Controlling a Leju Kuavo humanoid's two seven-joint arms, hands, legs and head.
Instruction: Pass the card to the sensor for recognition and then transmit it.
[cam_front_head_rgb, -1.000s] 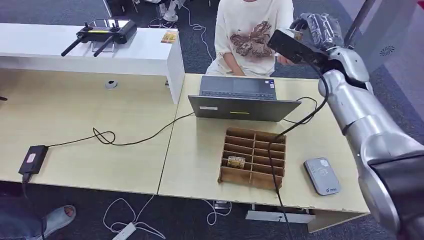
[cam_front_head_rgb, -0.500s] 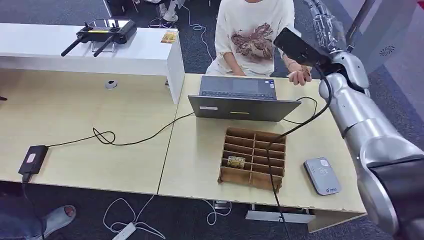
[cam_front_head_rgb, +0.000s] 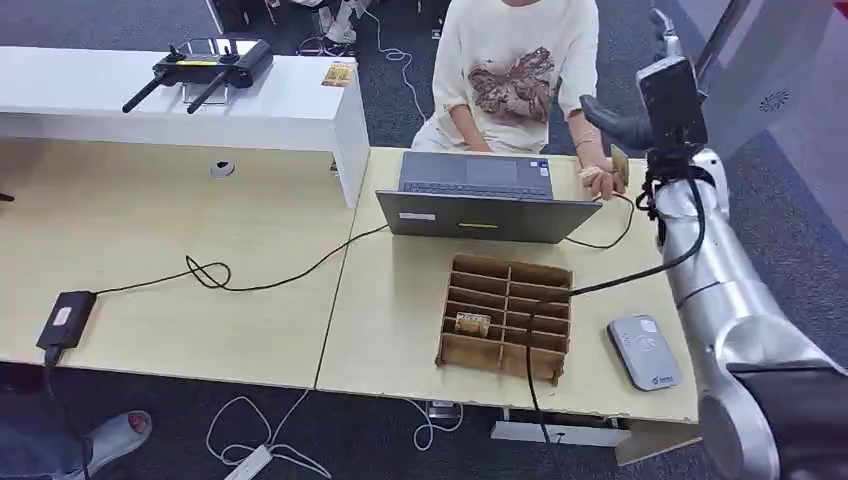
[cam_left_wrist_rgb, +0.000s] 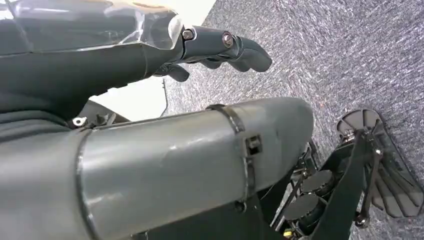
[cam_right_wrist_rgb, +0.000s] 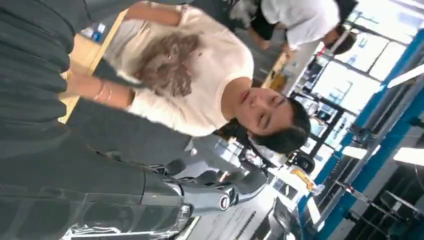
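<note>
1. A divided box (cam_front_head_rgb: 506, 316) sits on the table (cam_front_head_rgb: 400, 300), in front of the laptop (cam_front_head_rgb: 480, 195).
2. The sensor (cam_front_head_rgb: 644, 351) lies right of the box.
3. A person (cam_front_head_rgb: 515, 70) sits behind the laptop.

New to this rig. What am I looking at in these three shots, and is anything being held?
It's a humanoid robot with two silver arms ending in many-fingered hands. The wide picture is from its head, looking down at a desk. The other two come from cameras at its wrists.

On the desk sit a laptop, a cardboard divider tray with one card in a compartment, and a grey card sensor.

The right hand is raised toward a seated person, fingers apart and empty. A second small card seems to be in the person's hand. The left hand hangs over the carpet, empty.
</note>
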